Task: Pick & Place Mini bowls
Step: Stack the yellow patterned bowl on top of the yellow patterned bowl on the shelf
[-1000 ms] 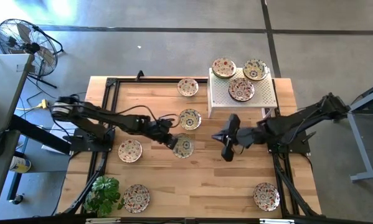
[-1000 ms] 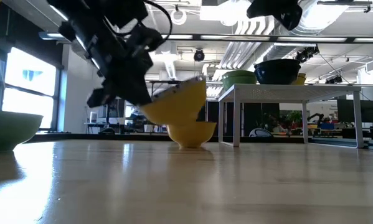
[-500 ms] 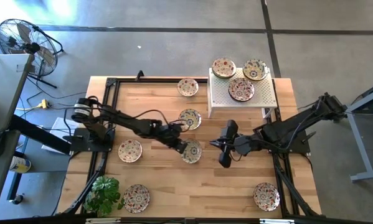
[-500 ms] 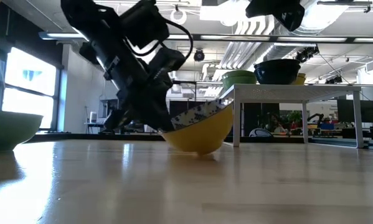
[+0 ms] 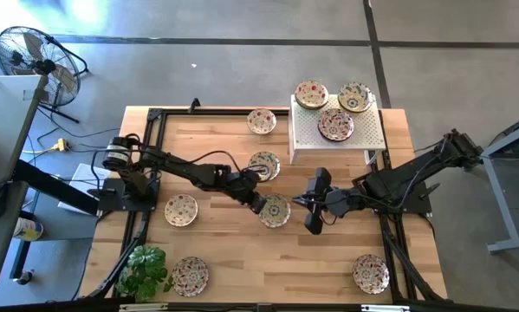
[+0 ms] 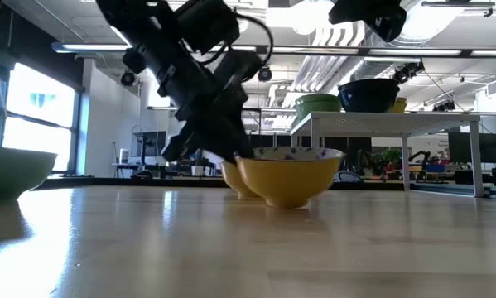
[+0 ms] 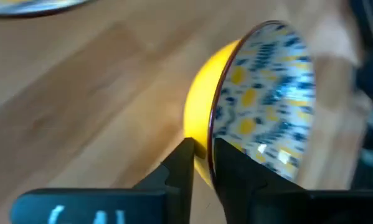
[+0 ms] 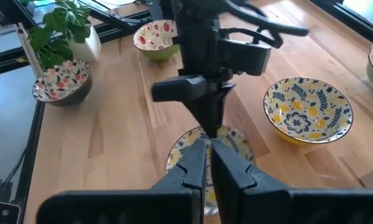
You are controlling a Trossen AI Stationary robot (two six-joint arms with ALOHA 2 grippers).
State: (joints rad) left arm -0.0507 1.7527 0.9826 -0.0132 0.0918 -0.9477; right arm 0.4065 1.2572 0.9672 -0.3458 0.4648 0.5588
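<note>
Left end effector: it reaches over the middle of the wooden surface and its two fingers are loosening their grip on the rim of a yellow mini bowl, one finger inside and one outside.
Held yellow mini bowl: it sits upright on the surface in the low view, at the centre, between the two end effectors; inside it has a blue and yellow pattern.
Second yellow mini bowl: just behind the held one, on the surface, apart from it.
Other mini bowls on the surface: one at the left, one near the potted plant at the front left, one at the far edge, one at the front right.
White perforated stand: at the far right of the surface, it carries three mini bowls.
Right end effector: just right of the held bowl, not touching it; its fingers are pressed together and grasp nothing.
</note>
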